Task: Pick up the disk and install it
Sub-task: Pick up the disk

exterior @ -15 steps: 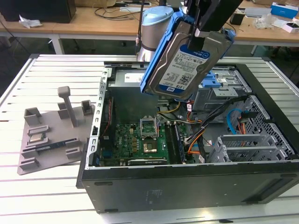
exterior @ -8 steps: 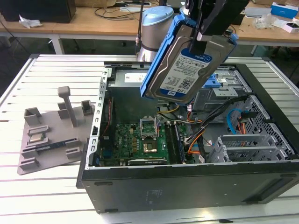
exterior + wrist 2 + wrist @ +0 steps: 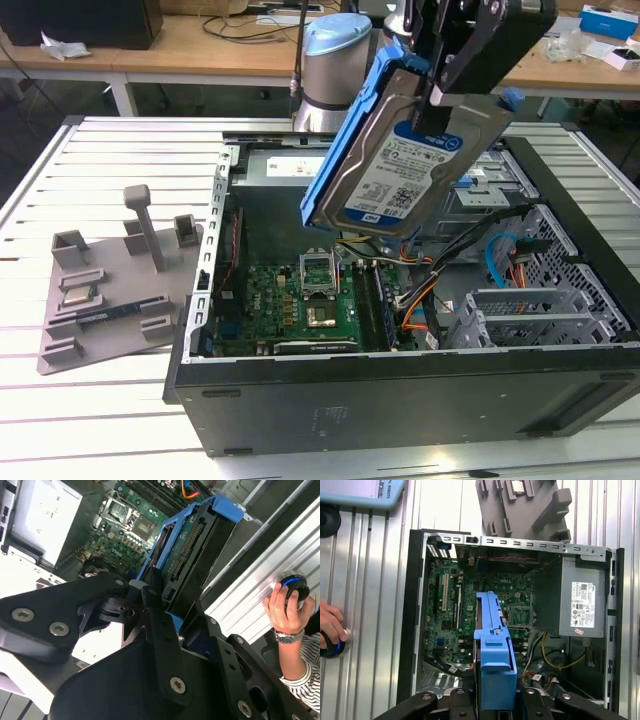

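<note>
Gripper: the gripper (image 3: 438, 98) was clamped on the disk's flat faces, in the upper middle of the exterior view; its black fingers (image 3: 150, 597) showed against the blue bracket in the second wrist view.
Disk: the disk (image 3: 398, 168) hung in the air, tilted steeply, label facing the camera and blue bracket along its left edge. It was above the open case and touched none of it. In the first wrist view the bracket end (image 3: 492, 650) stood out from the gripper (image 3: 492, 702) over the motherboard.
Case: the case (image 3: 400, 395) lay on its side on the table (image 3: 110, 150), lid off, filling the middle and lower right of the exterior view.
Motherboard: the motherboard (image 3: 300, 300) was green and lay bare below the disk.
Power supply: the power supply (image 3: 580, 605) was a grey box inside the case.
Tray: the tray (image 3: 110, 300) was grey and lay on the table at the exterior view's left, just beside the case.
Hand: a hand (image 3: 282, 607) rested on a round dark knob (image 3: 295, 587) at the table's edge, well apart from the disk.
</note>
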Controlling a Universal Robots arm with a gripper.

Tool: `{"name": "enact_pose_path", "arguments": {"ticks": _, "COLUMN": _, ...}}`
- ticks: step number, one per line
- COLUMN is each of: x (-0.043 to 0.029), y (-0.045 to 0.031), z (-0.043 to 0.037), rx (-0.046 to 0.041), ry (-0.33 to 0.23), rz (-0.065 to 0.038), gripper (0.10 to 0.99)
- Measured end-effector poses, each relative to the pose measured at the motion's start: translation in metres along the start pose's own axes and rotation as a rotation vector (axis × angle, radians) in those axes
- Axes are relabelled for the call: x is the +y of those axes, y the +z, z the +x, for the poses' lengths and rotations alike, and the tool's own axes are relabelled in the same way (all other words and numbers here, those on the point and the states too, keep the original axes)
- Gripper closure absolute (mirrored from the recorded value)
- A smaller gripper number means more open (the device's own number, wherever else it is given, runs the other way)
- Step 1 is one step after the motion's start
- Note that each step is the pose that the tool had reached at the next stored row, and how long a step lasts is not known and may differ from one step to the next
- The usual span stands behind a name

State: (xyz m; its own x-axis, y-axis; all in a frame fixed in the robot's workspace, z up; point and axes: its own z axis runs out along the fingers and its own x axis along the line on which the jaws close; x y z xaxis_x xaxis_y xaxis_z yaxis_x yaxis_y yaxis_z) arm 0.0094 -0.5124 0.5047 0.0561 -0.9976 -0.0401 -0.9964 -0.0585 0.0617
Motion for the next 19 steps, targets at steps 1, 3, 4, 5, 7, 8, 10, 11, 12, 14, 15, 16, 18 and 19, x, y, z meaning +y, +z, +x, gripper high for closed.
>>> {"name": "enact_pose_path", "arguments": {"ticks": 1, "x": 0.0002, "y": -0.0001, "z": 0.0029, "rx": -0.0001, "ry": 0.000, "rz": 0.000, "gripper": 0.718}}
{"name": "enact_pose_path", "arguments": {"ticks": 3, "x": 0.0008, "y": -0.0003, "z": 0.0133, "rx": -0.0001, "ry": 0.000, "rz": 0.000, "gripper": 0.718}}
{"name": "enact_pose_path", "arguments": {"ticks": 4, "x": 0.0010, "y": -0.0005, "z": 0.0177, "rx": -0.0001, "ry": 0.000, "rz": 0.000, "gripper": 0.718}}
{"name": "enact_pose_path", "arguments": {"ticks": 5, "x": 0.0013, "y": -0.0006, "z": 0.0218, "rx": -0.0001, "ry": 0.000, "rz": 0.000, "gripper": 0.718}}
{"name": "enact_pose_path", "arguments": {"ticks": 7, "x": 0.0016, "y": -0.0007, "z": 0.0268, "rx": -0.0001, "ry": 0.000, "rz": 0.000, "gripper": 0.718}}
{"name": "enact_pose_path", "arguments": {"ticks": 8, "x": 0.0017, "y": -0.0008, "z": 0.0299, "rx": -0.0001, "ry": 0.000, "rz": 0.000, "gripper": 0.718}}
{"name": "enact_pose_path", "arguments": {"ticks": 10, "x": 0.0020, "y": -0.0010, "z": 0.0351, "rx": -0.0001, "ry": 0.000, "rz": 0.000, "gripper": 0.718}}
{"name": "enact_pose_path", "arguments": {"ticks": 11, "x": 0.0022, "y": -0.0011, "z": 0.0379, "rx": -0.0001, "ry": 0.000, "rz": 0.000, "gripper": 0.718}}
{"name": "enact_pose_path", "arguments": {"ticks": 12, "x": 0.0024, "y": -0.0012, "z": 0.0413, "rx": -0.0001, "ry": 0.000, "rz": 0.000, "gripper": 0.718}}
{"name": "enact_pose_path", "arguments": {"ticks": 14, "x": 0.0027, "y": -0.0014, "z": 0.0465, "rx": -0.0001, "ry": 0.000, "rz": 0.000, "gripper": 0.718}}
{"name": "enact_pose_path", "arguments": {"ticks": 15, "x": 0.0028, "y": -0.0014, "z": 0.0486, "rx": -0.0001, "ry": 0.000, "rz": 0.000, "gripper": 0.718}}
{"name": "enact_pose_path", "arguments": {"ticks": 16, "x": 0.0030, "y": -0.0015, "z": 0.0515, "rx": -0.0002, "ry": 0.000, "rz": 0.000, "gripper": 0.718}}
{"name": "enact_pose_path", "arguments": {"ticks": 18, "x": 0.0031, "y": -0.0016, "z": 0.0540, "rx": 0.0000, "ry": 0.000, "rz": 0.000, "gripper": 0.718}}
{"name": "enact_pose_path", "arguments": {"ticks": 19, "x": 0.0031, "y": -0.0016, "z": 0.0540, "rx": 0.0000, "ry": 0.000, "rz": 0.000, "gripper": 0.718}}
